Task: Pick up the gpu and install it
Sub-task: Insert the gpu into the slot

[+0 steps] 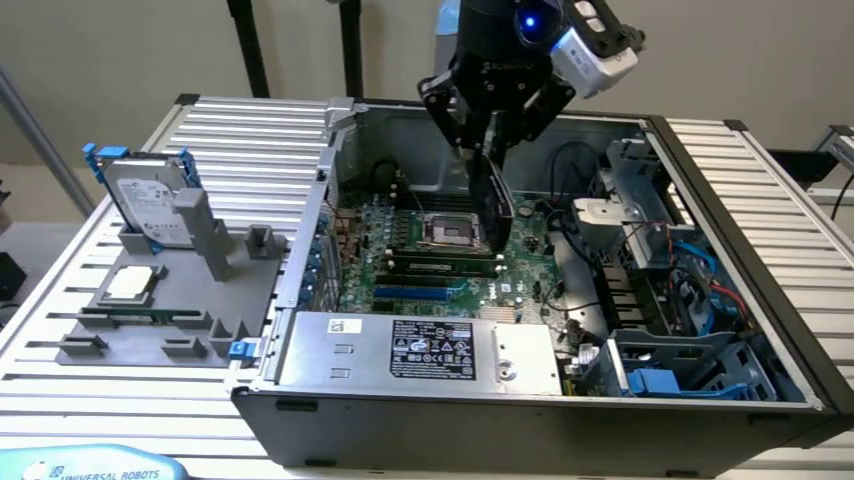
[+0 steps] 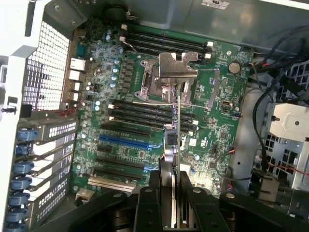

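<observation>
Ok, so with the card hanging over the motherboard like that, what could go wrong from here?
The gpu, held on edge by the end effector, hangs near the CPU socket and doesn't look lined up with the blue slot; lowering now could strike the socket. Gripped along one thin edge, it might tilt or slip. Loose black cables beside the board could snag it.

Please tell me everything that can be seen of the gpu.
The gpu is a thin flat card, dark, with a black cooler on one face. It hangs upright, edge down, above the green motherboard inside the open case, beside the processor socket. The gripper clamps its upper edge. Whether its lower edge touches the board cannot be told.
</observation>
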You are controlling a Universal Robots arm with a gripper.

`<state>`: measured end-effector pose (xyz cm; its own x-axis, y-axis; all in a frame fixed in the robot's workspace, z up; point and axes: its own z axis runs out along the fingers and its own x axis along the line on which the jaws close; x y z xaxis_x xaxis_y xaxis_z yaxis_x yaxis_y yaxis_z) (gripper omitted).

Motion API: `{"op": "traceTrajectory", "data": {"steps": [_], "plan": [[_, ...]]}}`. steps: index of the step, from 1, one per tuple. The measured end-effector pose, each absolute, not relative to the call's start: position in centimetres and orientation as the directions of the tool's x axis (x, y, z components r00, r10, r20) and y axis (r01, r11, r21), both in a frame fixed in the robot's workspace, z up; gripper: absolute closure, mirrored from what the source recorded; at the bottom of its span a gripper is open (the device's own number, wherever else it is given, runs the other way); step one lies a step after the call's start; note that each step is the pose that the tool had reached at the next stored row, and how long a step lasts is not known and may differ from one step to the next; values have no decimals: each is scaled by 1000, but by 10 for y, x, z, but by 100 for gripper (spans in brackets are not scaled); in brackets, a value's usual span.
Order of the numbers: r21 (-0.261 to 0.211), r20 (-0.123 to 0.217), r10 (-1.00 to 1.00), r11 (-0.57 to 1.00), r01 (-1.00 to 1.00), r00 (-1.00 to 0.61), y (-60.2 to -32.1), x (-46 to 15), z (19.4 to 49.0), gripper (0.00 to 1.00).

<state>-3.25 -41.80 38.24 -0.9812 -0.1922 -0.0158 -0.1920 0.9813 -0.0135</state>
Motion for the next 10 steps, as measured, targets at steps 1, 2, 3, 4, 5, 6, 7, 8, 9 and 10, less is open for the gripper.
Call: {"op": "traceTrajectory", "data": {"steps": [1, 2, 3, 4, 5, 6, 7, 8, 9, 10], "plan": [[-13, -16, -209, 978, -209, -978, -418, -33, 382, 73], [-13, -16, -227, 974, -227, -974, -418, -33, 382, 73], [-13, -16, -245, 970, -245, -969, -418, -33, 382, 73], [-13, -16, -262, 965, -262, -965, -418, -33, 382, 73], [-13, -16, -280, 960, -279, -960, -418, -33, 382, 73], [-13, -16, -297, 955, -297, -955, -418, -33, 382, 73], [-13, -16, -314, 949, -314, -949, -418, -33, 382, 73], [-13, -16, -331, 943, -331, -943, -418, -33, 382, 73], [-14, -16, -348, 937, -348, -937, -418, -33, 382, 73], [-14, -16, -366, 931, -366, -930, -418, -33, 382, 73]]}}
